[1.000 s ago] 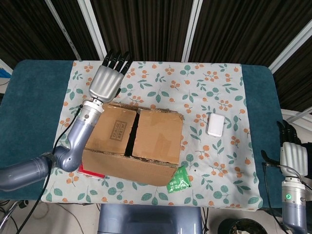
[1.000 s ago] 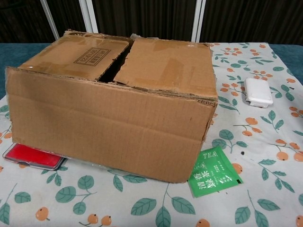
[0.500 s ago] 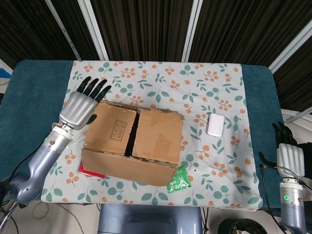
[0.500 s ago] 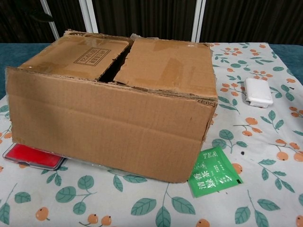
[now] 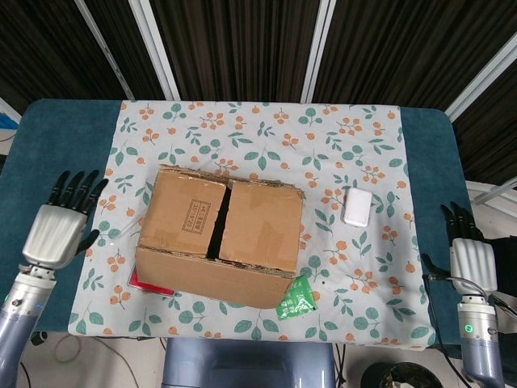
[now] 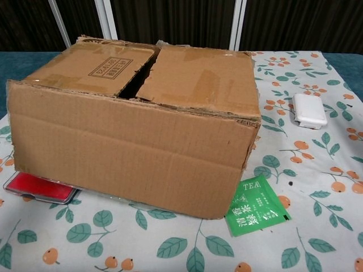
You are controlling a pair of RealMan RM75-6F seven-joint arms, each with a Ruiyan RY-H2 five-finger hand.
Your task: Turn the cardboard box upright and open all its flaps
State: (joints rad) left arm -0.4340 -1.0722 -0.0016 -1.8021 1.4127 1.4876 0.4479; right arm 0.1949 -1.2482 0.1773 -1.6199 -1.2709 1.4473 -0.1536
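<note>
Dark slatted panels back the worktop (image 5: 48, 153), which is teal with a leaf-and-orange-fruit cloth (image 5: 266, 129) over its middle.

At the far left my left robot hand (image 5: 58, 226) hangs over the bare teal edge, fingers spread and holding nothing, well apart from the cardboard box (image 5: 220, 234). I judge it is moving aside to leave the box free on every side.

That box sits mid-cloth with two top flaps folded nearly shut, a dark slit between them, so the opening is not yet begun. A red flat case (image 6: 38, 188) lies partly under its near left corner; this probably tilts the box slightly, though I cannot be sure.

Right of the box lie a green tea packet (image 6: 256, 207), touching its near corner, and a white pad (image 5: 357, 207), clear of it.

My right robot hand (image 5: 470, 257) waits off the right edge, fingers apart and empty.

Only the head view shows either hand; only the chest view shows the packet's "TEA" lettering and the box's front wall face-on.
</note>
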